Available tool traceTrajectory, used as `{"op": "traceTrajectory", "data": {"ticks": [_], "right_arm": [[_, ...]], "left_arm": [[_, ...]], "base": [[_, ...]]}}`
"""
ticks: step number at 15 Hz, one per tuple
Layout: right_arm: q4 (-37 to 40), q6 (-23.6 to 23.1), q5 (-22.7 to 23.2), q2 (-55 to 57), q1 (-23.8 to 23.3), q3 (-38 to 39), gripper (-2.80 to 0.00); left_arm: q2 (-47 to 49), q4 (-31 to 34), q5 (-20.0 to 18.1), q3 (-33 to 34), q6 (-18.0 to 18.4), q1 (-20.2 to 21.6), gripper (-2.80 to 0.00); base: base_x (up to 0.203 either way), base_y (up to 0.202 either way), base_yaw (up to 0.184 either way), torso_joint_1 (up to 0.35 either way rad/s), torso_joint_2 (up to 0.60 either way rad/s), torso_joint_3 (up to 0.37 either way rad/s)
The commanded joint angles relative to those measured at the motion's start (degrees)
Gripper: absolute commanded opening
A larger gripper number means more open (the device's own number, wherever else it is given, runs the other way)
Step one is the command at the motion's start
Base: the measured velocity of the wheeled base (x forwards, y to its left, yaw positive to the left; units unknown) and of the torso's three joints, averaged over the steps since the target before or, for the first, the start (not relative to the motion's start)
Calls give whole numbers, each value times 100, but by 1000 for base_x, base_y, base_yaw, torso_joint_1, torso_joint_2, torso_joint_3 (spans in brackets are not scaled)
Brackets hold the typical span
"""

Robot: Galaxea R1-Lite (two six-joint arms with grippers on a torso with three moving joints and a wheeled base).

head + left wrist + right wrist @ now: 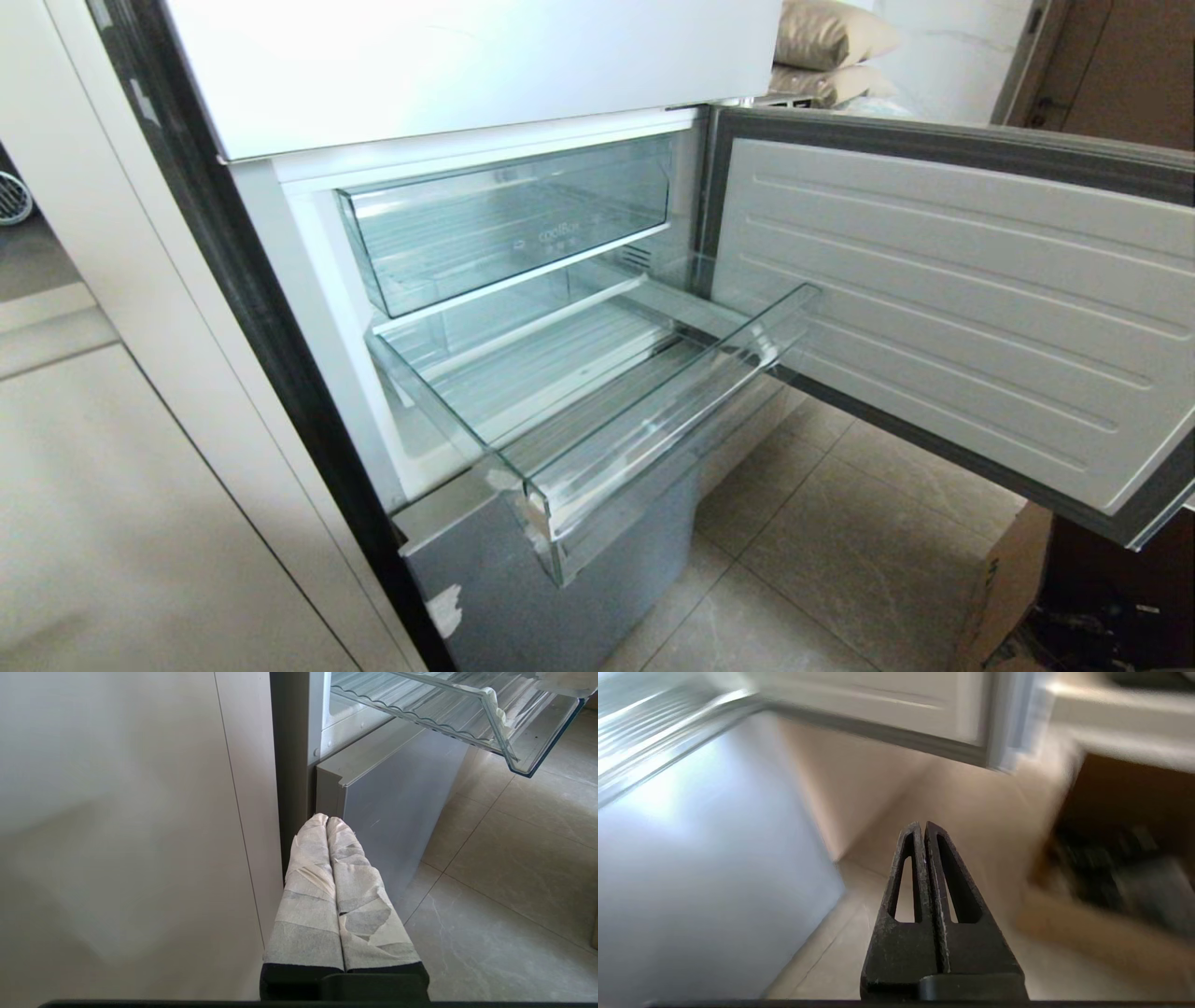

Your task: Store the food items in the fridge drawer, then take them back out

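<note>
Below the fridge drawer [653,425], only wrist views show left gripper [327,820], right gripper [922,825].

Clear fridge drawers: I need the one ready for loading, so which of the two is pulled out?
The lower, shallow drawer, with white tape scraps at its front corner. The deeper lettered drawer above sits pushed in.

An upper clear drawer [509,224], open fridge door [952,308], cushions [826,51], tiled floor [840,551].
</note>
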Motion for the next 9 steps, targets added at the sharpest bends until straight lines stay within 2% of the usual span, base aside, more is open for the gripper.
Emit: {"op": "traceTrajectory", "data": {"ticks": [1,3,6,8,9], "right_arm": [[-278,349,-109,1152,-726,-112,-280],[-792,501,-58,1681,-1981,-62,-280],[-1149,95,505,1885,-3680,96,-280],[-1249,-214,792,2025,-4214,130,-280],[-1268,-247,832,2164,-4222,66,-280]], "left_arm": [[1,0,1,0,-1,1,-280],[1,0,1,0,-1,1,-280],[1,0,1,0,-1,1,-280],[1,0,1,0,-1,1,-280],[1,0,1,0,-1,1,-280]], "base": [[0,0,0,0,0,0],[0,0,0,0,0,0],[0,0,0,0,0,0],[0,0,0,0,0,0],[0,0,0,0,0,0]]}}
